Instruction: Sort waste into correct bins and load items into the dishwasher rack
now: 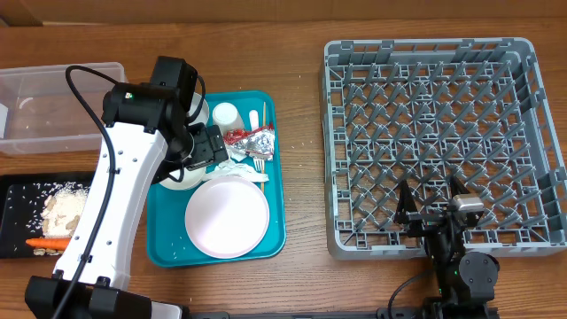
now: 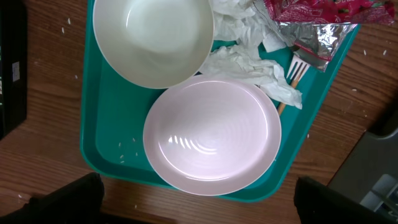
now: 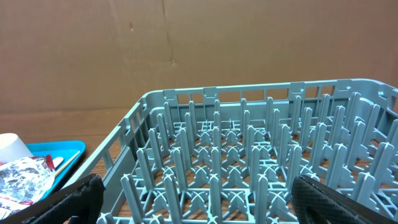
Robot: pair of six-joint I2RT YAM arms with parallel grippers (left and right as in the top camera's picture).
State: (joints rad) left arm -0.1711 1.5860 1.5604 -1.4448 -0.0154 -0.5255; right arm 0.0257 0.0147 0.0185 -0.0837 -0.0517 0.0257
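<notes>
Pink plate [image 2: 211, 137] lying at near edge of teal tray [image 2: 102, 149], straight ahead of your left gripper [image 1: 213, 148], jaws spread, empty. Right gripper [image 1: 430, 193], also spread, hovering over near edge of rack [image 1: 425, 46]: left arm nearer.

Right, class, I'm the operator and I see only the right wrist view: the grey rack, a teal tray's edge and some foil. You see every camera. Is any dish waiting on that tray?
Observer: Yes, a pale pink plate lies flat on the teal tray, at the end nearest the arms' bases.
Operator: Where are the bins?
Observer: Left of the teal tray: a clear tub farther back, a black tray nearer.
Operator: Is anything in them yet?
Observer: An orange carrot lies in the black tray, beside rice-like scraps.
</notes>
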